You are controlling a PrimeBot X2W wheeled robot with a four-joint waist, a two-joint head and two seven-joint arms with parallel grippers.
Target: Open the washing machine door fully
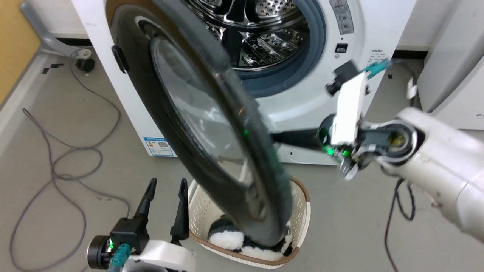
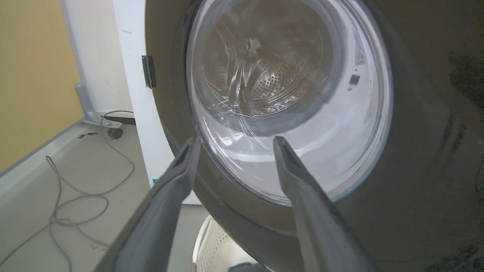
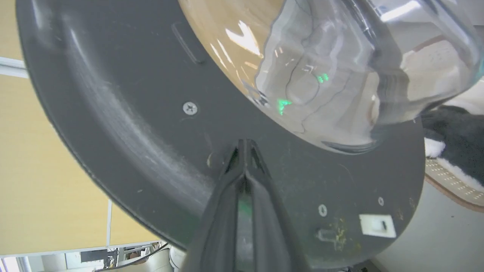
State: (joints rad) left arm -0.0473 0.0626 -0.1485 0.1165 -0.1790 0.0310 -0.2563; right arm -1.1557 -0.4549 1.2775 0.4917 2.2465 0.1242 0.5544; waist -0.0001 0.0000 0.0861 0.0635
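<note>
My right claw (image 3: pixel 245 146) is pressed together, both fingers shut into one wedge and pinching nothing. Its tips sit against the dark grey inner face of the washing machine door (image 3: pixel 124 113), or so close that I can't see a gap. The bulging glass bowl swells just above and to the right of the tips, and a small white catch plate lies lower right of them.

My left claw (image 1: pixel 168 183) is spread wide and empty. The door's glossy outer face stands just ahead of it, with the clear glass beyond its fingertips and a pale laundry basket (image 1: pixel 304 206) close by its right finger (something black-and-white and fluffy lies inside).

As I judge it, the task is partway along. The latch is free, the door is swung well out from the washing machine (image 1: pixel 302 102), and the steel drum (image 1: pixel 261 34) is plain to see behind it. But the door stands roughly square to the front, hanging out over the basket between my two claws, not folded back toward its hinge side.

What is left is the second half of the swing: pushing on the inner face with the closed right claw until the door lies fully open. My left claw stands on the side the door would swing towards, so I reckon it must clear out first.
</note>
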